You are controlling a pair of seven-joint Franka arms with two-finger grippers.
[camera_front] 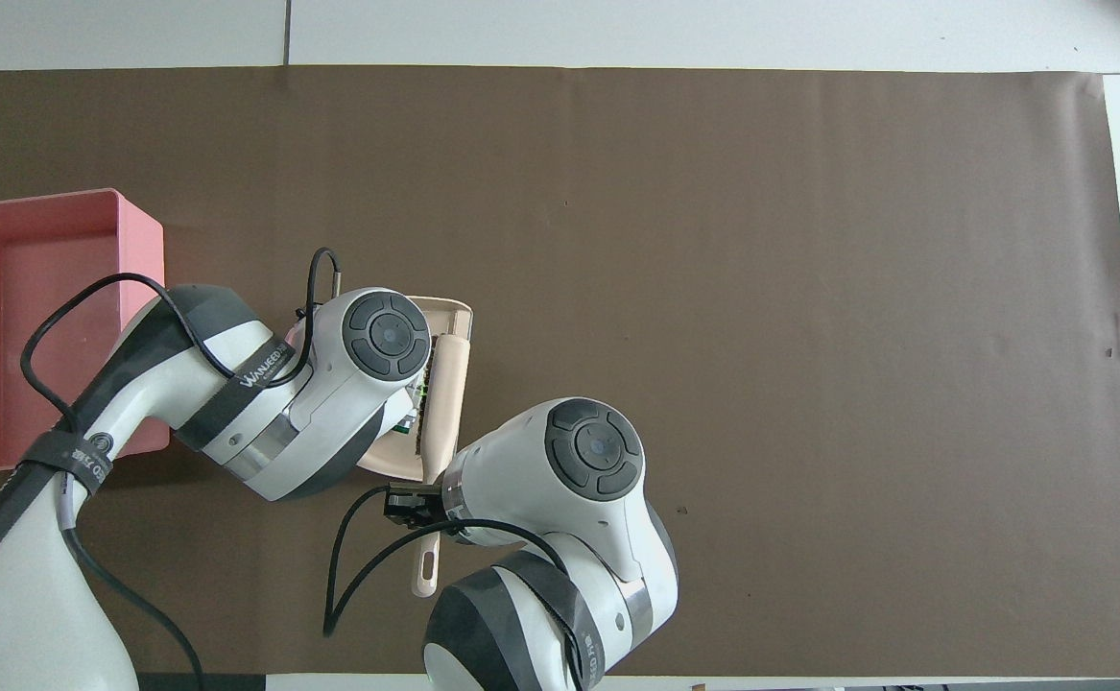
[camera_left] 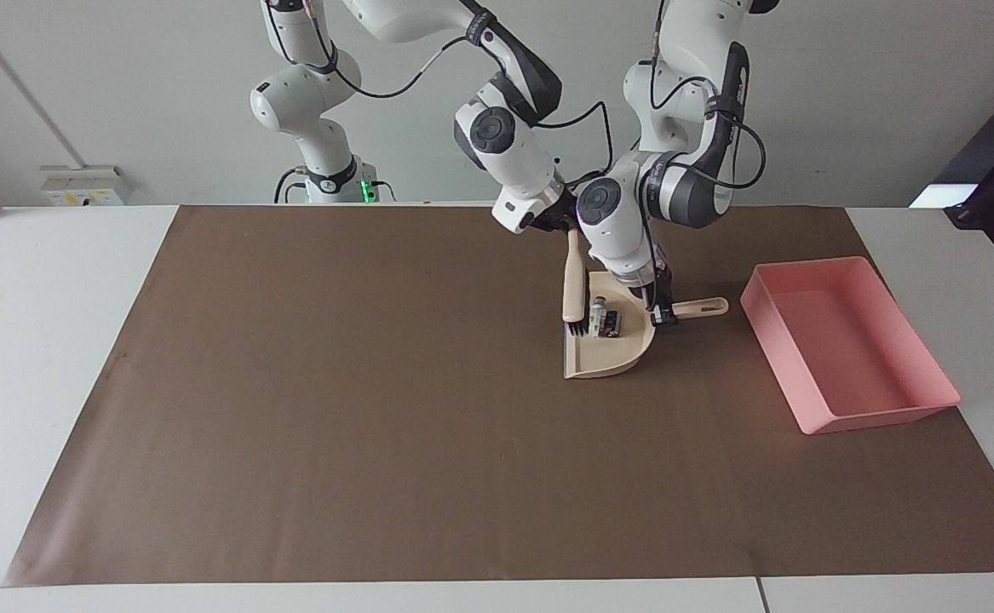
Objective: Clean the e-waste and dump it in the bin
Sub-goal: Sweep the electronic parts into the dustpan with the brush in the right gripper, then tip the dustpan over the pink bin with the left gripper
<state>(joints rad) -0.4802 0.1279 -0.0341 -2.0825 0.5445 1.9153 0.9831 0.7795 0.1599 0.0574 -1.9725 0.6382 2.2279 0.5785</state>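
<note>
The e-waste (camera_left: 606,322), a white piece and a dark block side by side, lies inside the beige dustpan (camera_left: 603,358). In the overhead view only a small bit of it (camera_front: 413,420) shows beside the left arm's wrist. My left gripper (camera_left: 661,313) is shut on the dustpan's handle (camera_left: 705,306) and holds the pan on the mat. My right gripper (camera_left: 566,228) is shut on a wooden brush (camera_left: 572,285), tilted, with its bristles at the pan's open edge beside the e-waste. The pink bin (camera_left: 880,415) stands past the pan at the left arm's end of the table.
A brown mat (camera_left: 335,409) covers most of the white table. In the overhead view the brush (camera_front: 449,393) lies along the dustpan's mouth (camera_front: 454,315), and the bin (camera_front: 142,317) sits beside the left arm. The left gripper is hidden there under its wrist.
</note>
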